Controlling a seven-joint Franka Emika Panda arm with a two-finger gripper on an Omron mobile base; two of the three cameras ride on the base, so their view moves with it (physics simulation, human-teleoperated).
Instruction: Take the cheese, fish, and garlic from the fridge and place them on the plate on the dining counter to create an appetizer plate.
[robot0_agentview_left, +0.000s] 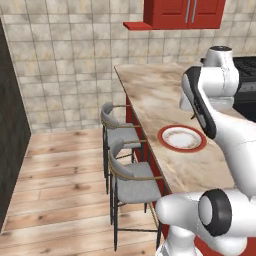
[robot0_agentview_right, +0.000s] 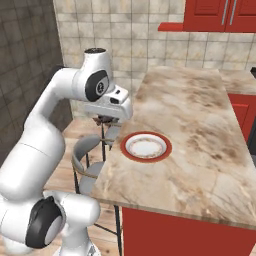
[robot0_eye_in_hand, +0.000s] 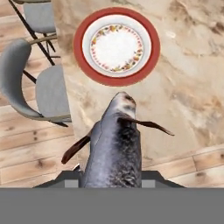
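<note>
**Fish held in the gripper above the dining counter's edge, short of the plate**

Hand view: the fish (robot0_eye_in_hand: 114, 144), grey-blue with brown fins spread to either side, lies lengthwise between the jaws, its head pointing away from the hand toward the plate (robot0_eye_in_hand: 116, 46). The jaws are closed on the fish's body; the fingertips themselves are covered by it. The plate, red-rimmed with a white centre and a floral ring, sits bare on the beige marbled dining counter (robot0_eye_in_hand: 183, 87), just beyond the fish's snout and not touching it. Below the fish, the counter's edge and the wooden floor (robot0_eye_in_hand: 26, 153) are visible; two grey stools (robot0_eye_in_hand: 48, 89) stand beside the counter.

Right base view: the gripper (robot0_agentview_right: 106, 120) hangs over the near left edge of the counter, beside the plate (robot0_agentview_right: 146, 147), with a brown fin showing beneath the hand.
</note>
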